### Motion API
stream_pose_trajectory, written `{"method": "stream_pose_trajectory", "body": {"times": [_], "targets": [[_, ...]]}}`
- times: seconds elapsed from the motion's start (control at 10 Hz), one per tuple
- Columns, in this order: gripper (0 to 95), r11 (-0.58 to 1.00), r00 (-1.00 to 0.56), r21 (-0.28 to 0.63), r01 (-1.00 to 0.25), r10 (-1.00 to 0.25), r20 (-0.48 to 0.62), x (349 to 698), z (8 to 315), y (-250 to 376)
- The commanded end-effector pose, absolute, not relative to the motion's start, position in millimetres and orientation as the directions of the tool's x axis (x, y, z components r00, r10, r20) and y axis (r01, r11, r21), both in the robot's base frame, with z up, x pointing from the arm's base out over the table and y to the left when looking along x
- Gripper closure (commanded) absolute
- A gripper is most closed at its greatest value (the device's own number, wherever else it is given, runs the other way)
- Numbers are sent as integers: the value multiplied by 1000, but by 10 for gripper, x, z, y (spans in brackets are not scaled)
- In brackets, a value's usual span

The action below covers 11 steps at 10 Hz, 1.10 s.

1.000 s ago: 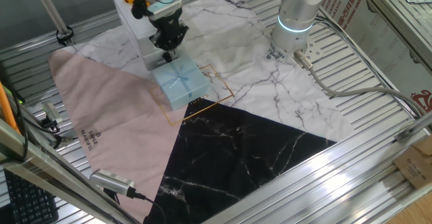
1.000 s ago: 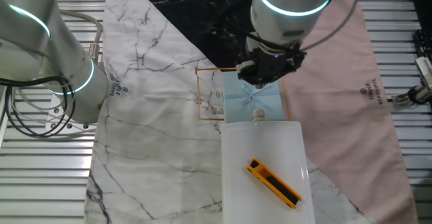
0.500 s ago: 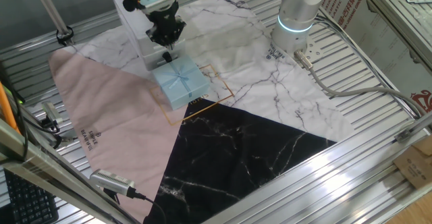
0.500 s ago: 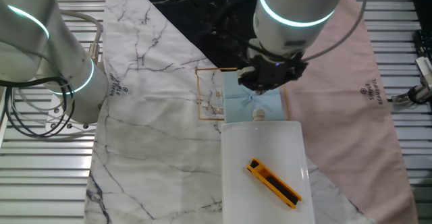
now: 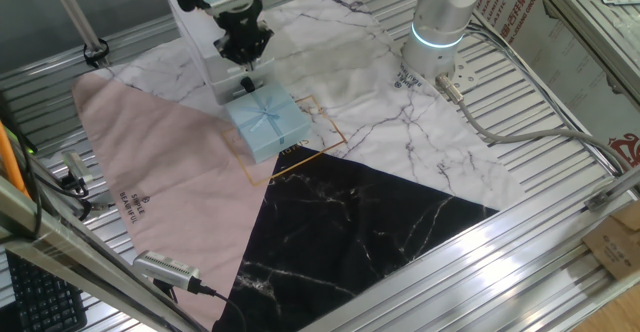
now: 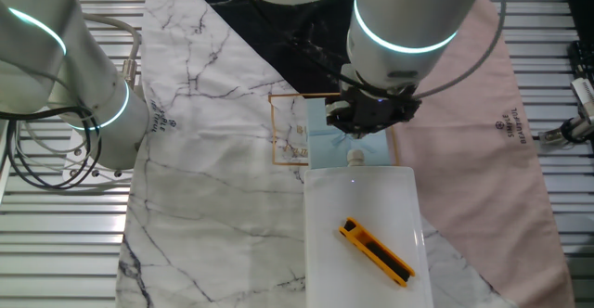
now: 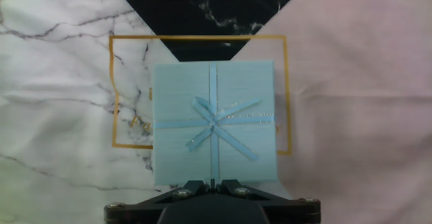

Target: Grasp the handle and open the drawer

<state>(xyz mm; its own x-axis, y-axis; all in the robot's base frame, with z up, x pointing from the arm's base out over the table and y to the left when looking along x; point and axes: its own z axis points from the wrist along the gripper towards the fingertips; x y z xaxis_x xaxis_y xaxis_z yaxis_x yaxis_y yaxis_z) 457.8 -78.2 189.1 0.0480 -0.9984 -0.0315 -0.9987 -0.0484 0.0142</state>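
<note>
The drawer is the taller white box behind a small light-blue flat box point(image 7: 214, 123) lying on the cloths inside a thin orange outline; it shows in both fixed views. The handle is the small pale knob on its front, seen in one fixed view point(image 5: 266, 114). My gripper point(image 7: 214, 181) hovers above the blue box's edge nearest the white box, with its black fingers closed together and nothing between them. It shows in both fixed views point(image 5: 248, 60) point(image 6: 367, 127) and hides the blue box's bow in the latter.
A taller white translucent box point(image 6: 362, 243) stands right behind the blue box, with an orange-and-black tool point(image 6: 376, 250) on it and a small pale knob point(image 6: 354, 159) on its front. My own arm's base point(image 5: 437, 32) stands on the marble cloth. Metal rails frame the table.
My gripper has drifted back toward the white box, away from the bow. The blue box has not moved.
</note>
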Motion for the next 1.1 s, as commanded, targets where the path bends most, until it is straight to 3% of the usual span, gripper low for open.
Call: {"method": "stream_pose_trajectory", "body": {"times": [0.1, 1.1], "targets": [[950, -46, 45, 12, -999, -999, -25, 4573, 1920, -827], [950, 22, -22, 2, -1000, -1000, -10, 4612, 1905, -985]]}}
